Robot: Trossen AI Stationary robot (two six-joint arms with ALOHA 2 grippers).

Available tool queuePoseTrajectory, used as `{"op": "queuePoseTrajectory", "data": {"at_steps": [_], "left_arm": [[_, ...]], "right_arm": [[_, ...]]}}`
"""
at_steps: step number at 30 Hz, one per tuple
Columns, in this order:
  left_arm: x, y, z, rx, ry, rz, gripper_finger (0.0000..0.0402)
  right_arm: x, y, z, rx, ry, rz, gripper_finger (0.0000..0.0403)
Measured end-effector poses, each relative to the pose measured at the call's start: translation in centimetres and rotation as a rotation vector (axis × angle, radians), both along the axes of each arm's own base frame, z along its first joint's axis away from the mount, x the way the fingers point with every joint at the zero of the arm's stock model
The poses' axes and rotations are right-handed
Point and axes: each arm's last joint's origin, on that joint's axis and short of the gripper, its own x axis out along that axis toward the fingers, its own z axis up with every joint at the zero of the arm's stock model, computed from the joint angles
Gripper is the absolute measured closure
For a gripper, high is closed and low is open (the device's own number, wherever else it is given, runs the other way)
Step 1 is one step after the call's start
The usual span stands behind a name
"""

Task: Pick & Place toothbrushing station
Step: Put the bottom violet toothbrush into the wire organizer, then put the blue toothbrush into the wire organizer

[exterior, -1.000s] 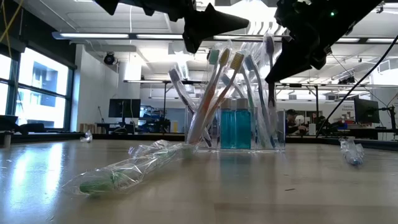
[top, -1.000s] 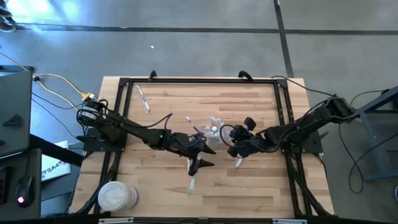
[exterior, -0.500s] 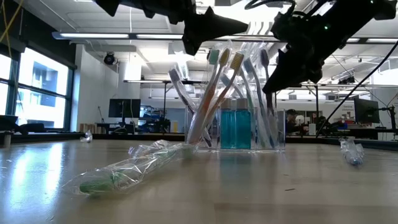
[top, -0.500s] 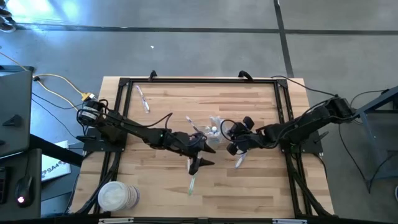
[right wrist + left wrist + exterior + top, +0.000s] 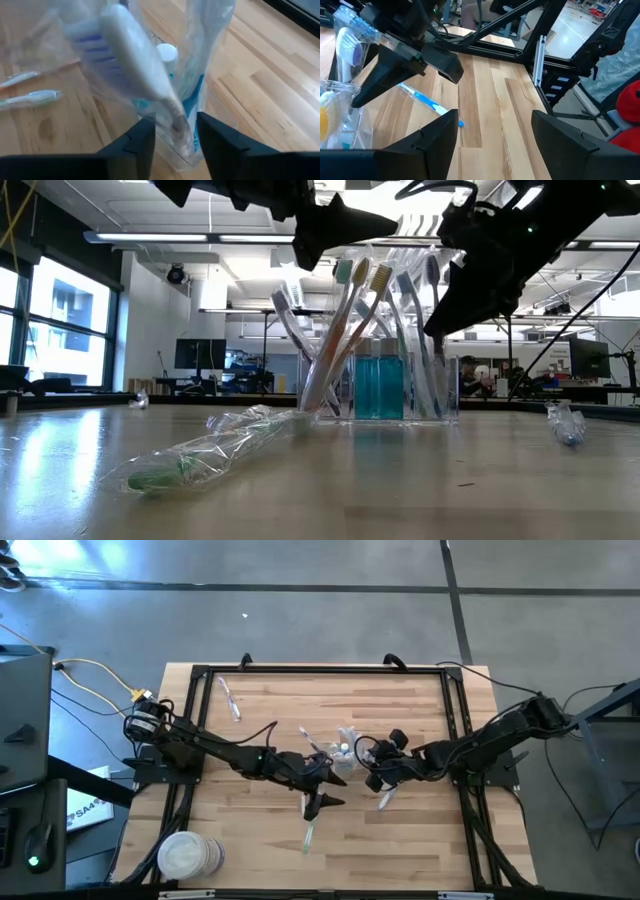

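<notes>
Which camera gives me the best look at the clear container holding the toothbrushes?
The low view: the clear container stands side-on, brushes upright. The high view shows a small cluster between both grippers; the right wrist view a blurred close-up; the left wrist view only its edge.

A stack of round white lidded tubs (image 5: 186,856) is seen at the light wooden table's (image 5: 270,830) corner.

floor: grey concrete (image 5: 330,615) | windows (image 5: 60,315): bright, far side | ceiling: strip lights (image 5: 165,237) | room: monitors (image 5: 198,352) on desks | bench (image 5: 400,830): light wood
</notes>
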Motion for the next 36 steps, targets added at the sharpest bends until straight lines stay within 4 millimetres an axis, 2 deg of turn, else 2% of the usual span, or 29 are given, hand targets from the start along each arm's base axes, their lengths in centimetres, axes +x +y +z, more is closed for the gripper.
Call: {"op": "queuePoseTrajectory", "data": {"at_steps": [5,9,16,21,26,32,36], "left_arm": [[0.0,0.0,-0.1,0.001,0.005,0.000,0.0153],[0.0,0.0,-0.2,0.004,0.017,0.000,0.0153],[-0.1,0.0,-0.4,0.009,0.039,0.000,0.0153],[-0.2,0.0,-0.6,-0.001,0.062,-0.011,0.0153],[-0.2,0.0,-0.7,0.002,0.073,-0.012,0.0153],[-0.2,0.0,-0.7,0.002,0.076,-0.012,0.0153],[-0.2,0.0,-0.7,0.002,0.076,-0.012,0.0153]], "right_arm": [[-0.3,-0.1,0.3,0.005,0.006,0.001,0.0215],[-0.8,-0.2,1.1,0.037,-0.009,0.021,0.0196],[-2.5,-0.3,3.3,0.179,-0.048,0.080,0.0207],[-4.3,0.4,4.0,0.372,0.043,0.268,0.0222],[-5.7,2.3,3.8,0.451,0.160,0.434,0.0233],[-6.4,4.6,2.3,0.390,0.266,0.465,0.0240],[-6.1,5.5,1.1,0.331,0.317,0.473,0.0241]]}}
